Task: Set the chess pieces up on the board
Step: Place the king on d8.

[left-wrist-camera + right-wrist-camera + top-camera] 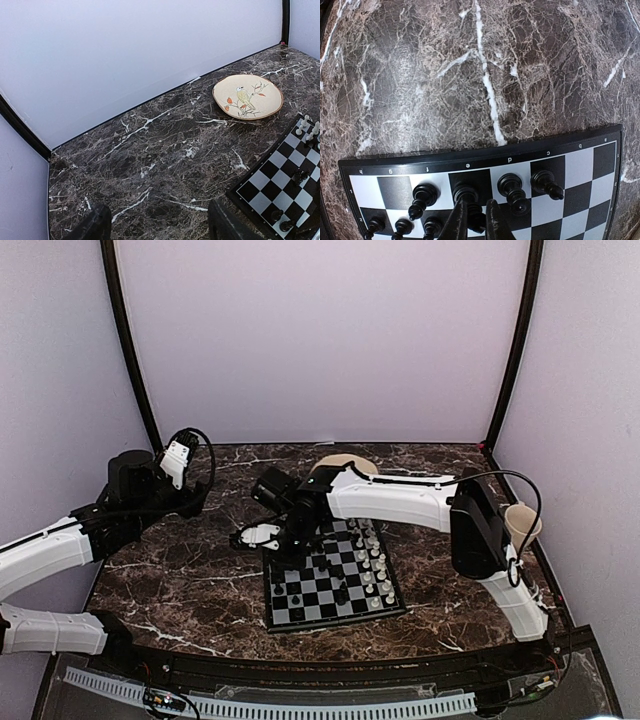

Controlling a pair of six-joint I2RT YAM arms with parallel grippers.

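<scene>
The board point(335, 621) lies in the middle of the table, with black pieces along its left side and white pieces point(376, 562) along its right side. In the right wrist view its black rim point(470, 156) runs across. My right gripper point(476, 216) stands over the left edge of the board point(290, 540). Its fingers are closed around a black piece point(466, 192) that stands on the e-file edge square. More black pieces stand beside it point(425, 195) point(512, 192) point(545, 182). My left gripper point(160, 227) is open and empty above bare marble, left of the board point(233, 192).
A round beige plate point(247, 96) with a bird painting sits behind the board and also shows in the top view point(345, 462). A pale cup point(522, 525) stands at the right edge. Walls close the back and sides.
</scene>
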